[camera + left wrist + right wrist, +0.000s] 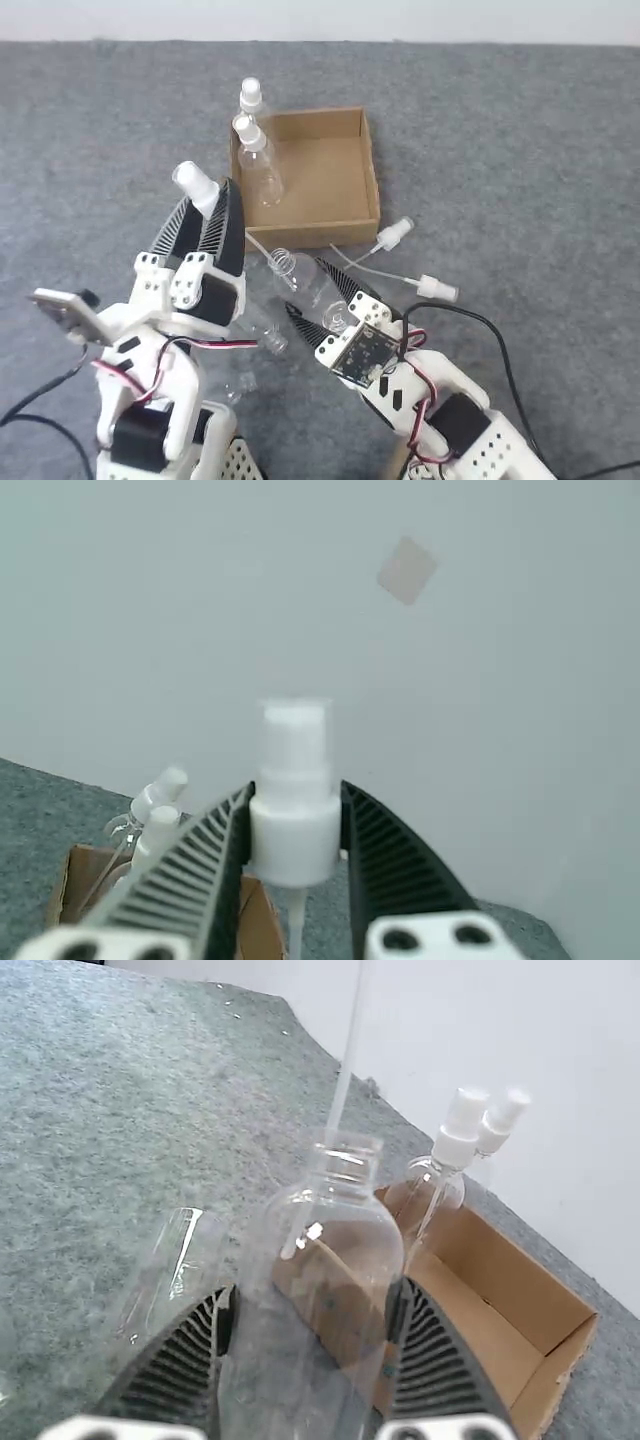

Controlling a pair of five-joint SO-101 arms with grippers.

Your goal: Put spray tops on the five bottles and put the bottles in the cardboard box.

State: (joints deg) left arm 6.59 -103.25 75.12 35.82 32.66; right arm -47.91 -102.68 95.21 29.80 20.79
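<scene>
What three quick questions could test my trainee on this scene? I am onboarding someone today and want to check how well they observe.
1. True or false: the left gripper has empty jaws.
2. What does the right gripper hold? A: an uncapped bottle. B: a screwdriver. C: a sponge.
3. How many loose spray tops lie on the carpet near the cardboard box?

Key
1. False: the jaws clamp a spray top.
2. A.
3. Two.
</scene>
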